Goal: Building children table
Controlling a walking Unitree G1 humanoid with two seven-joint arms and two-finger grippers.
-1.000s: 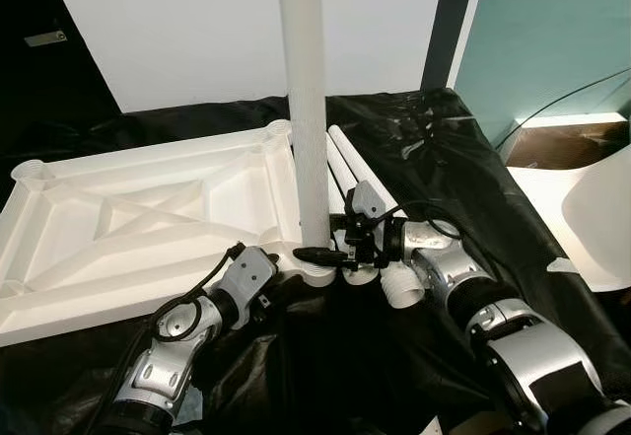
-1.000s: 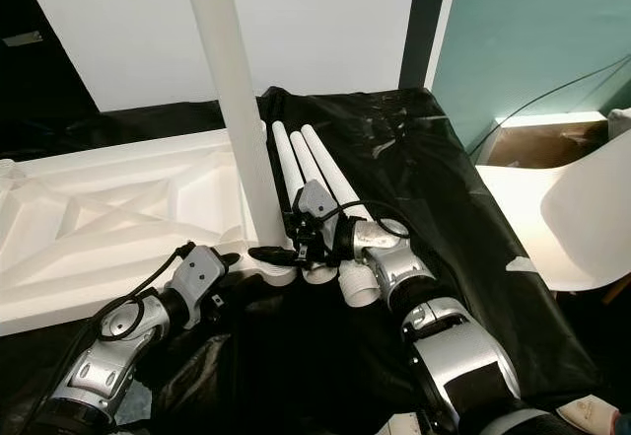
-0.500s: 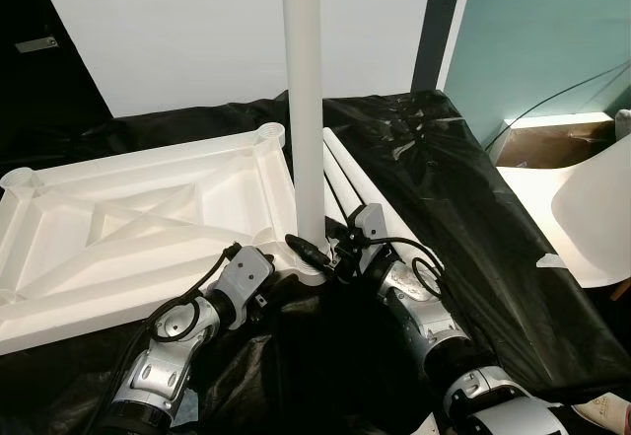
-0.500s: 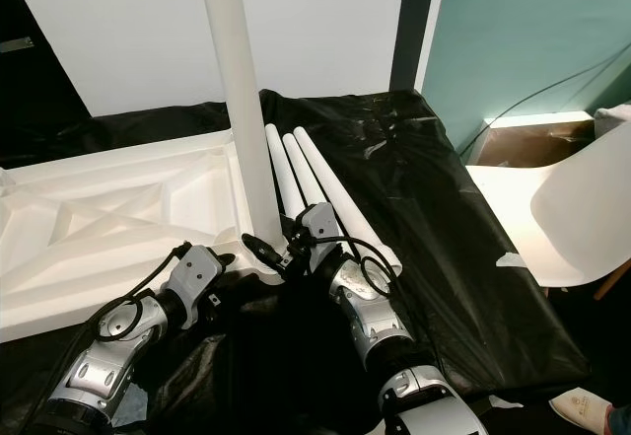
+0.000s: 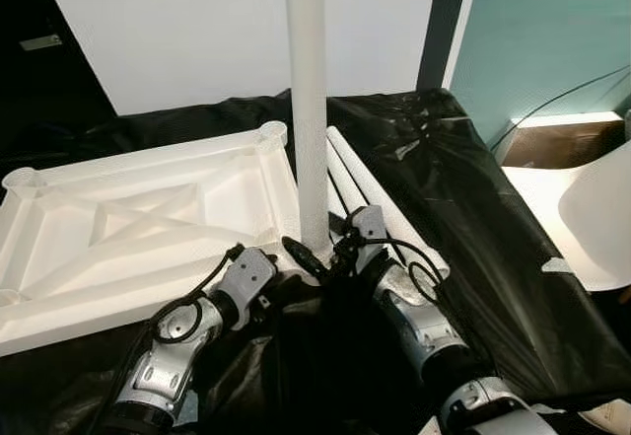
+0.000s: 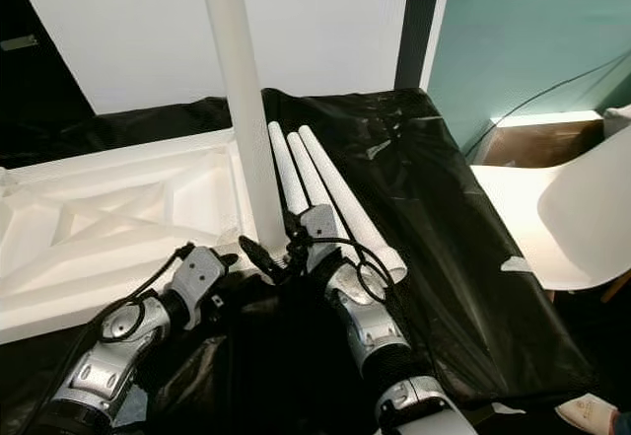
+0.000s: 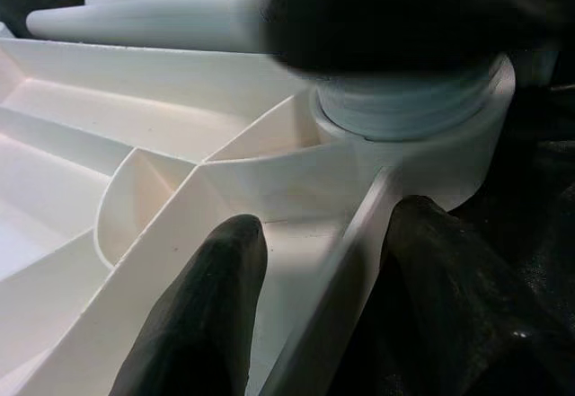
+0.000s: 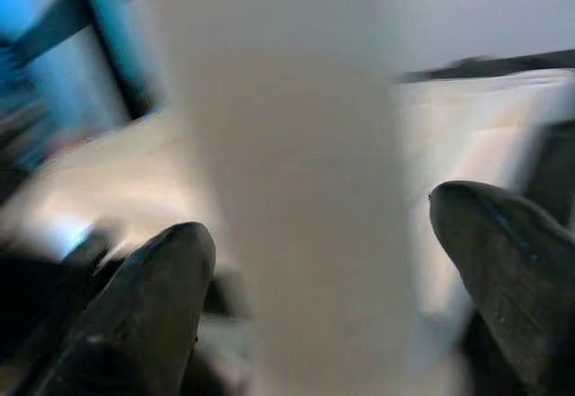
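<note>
— Right end effector [image 5: 314,255], what's it doing?
— Sits at the base of the upright leg [image 5: 308,109], centre of the frame, one finger each side of the tube. Wrist cam is blurred but shows the tube btwn the two fingertips [image 8: 135,306]; can't tell if they actually press on it. Prob. there to turn or steady the leg where it seats.
— And the left end effector [image 7: 323,324]?
— Lower left of centre, at the near corner of the tabletop [image 5: 138,218]. Fingers spread, straddling the edge rib just below the corner socket [image 7: 422,136] w/o clearly clamping. Looks like bracing, so the top won't spin while the leg goes in.
— Where's the top itself?
— Upside down, ribs up, on the black sheet [image 5: 463,188], left half of the frame. Leg stands vertical in its near-right corner socket.
— Other stuff?
— Three spare legs [image 6: 320,193] lie side by side just right of the upright one, close to the right arm, could get knocked. White chair [image 6: 582,218] at right edge, well apart. Cable [image 6: 552,90] on the teal wall, upper right.
</note>
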